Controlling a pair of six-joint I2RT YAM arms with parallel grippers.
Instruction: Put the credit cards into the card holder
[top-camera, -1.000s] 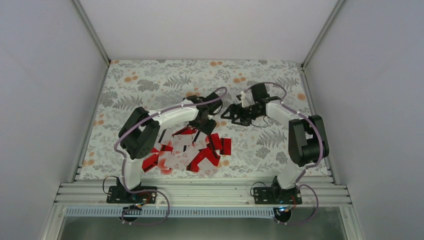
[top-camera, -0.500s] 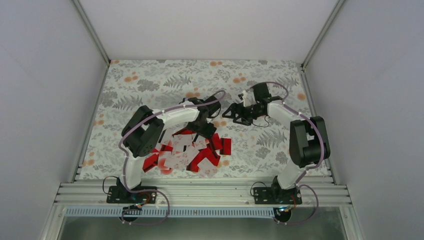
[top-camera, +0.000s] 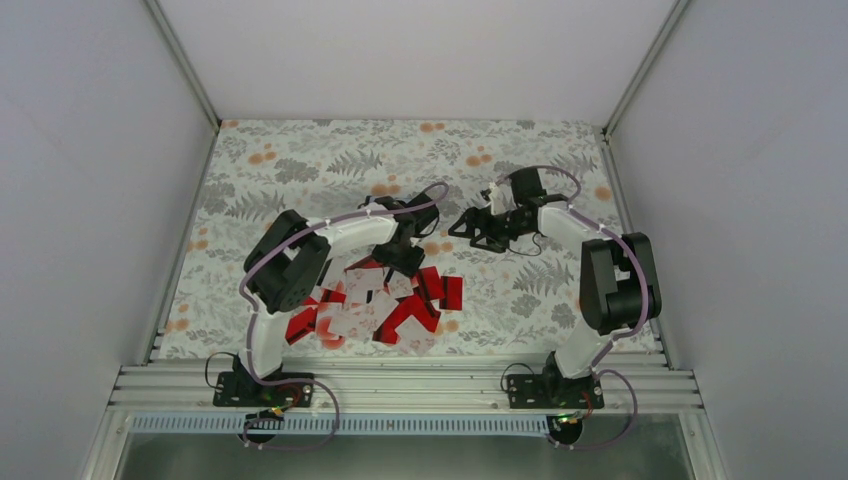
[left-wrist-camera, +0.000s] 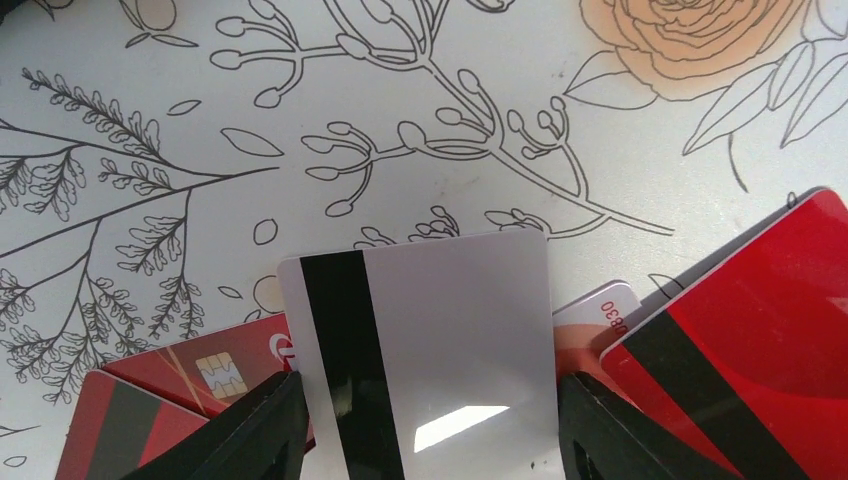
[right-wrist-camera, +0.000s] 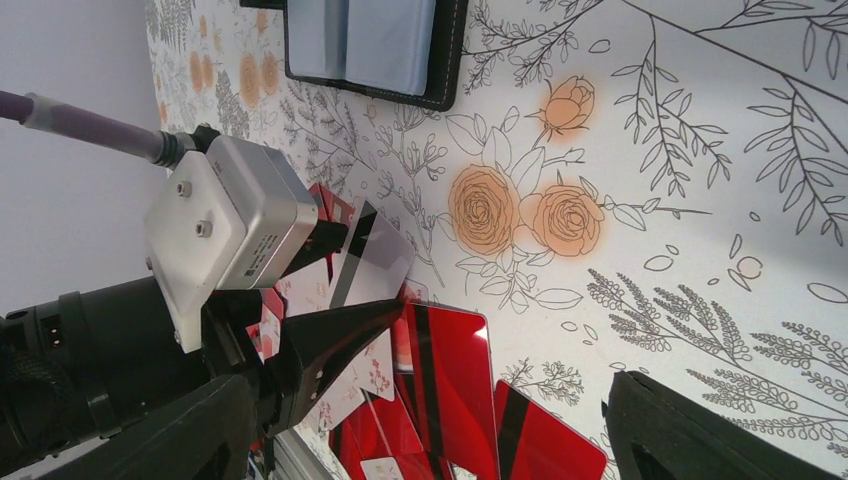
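Several red and white credit cards (top-camera: 372, 306) lie in a loose heap on the flowered cloth. My left gripper (left-wrist-camera: 430, 385) is closing on one white credit card (left-wrist-camera: 450, 320) with a black stripe, a finger on each long edge. In the right wrist view this card (right-wrist-camera: 378, 255) lies flat on the heap between the left fingers (right-wrist-camera: 330, 335). The card holder (right-wrist-camera: 365, 45) lies open on the cloth, black with a pale blue-grey inside, apart from the heap. My right gripper (right-wrist-camera: 430, 400) stands open beside the heap, with nothing in it.
The left arm (top-camera: 330, 235) arches over the back of the heap. Red cards (left-wrist-camera: 740, 340) lie close on both sides of the one between the left fingers. The grey enclosure walls (top-camera: 100, 200) close in the cloth on three sides, and the metal rail (top-camera: 400, 385) runs along the near edge.
The left wrist dropped lower onto the heap's far edge and its fingers are now closing on the white card. The right gripper drew back slightly toward the far right.
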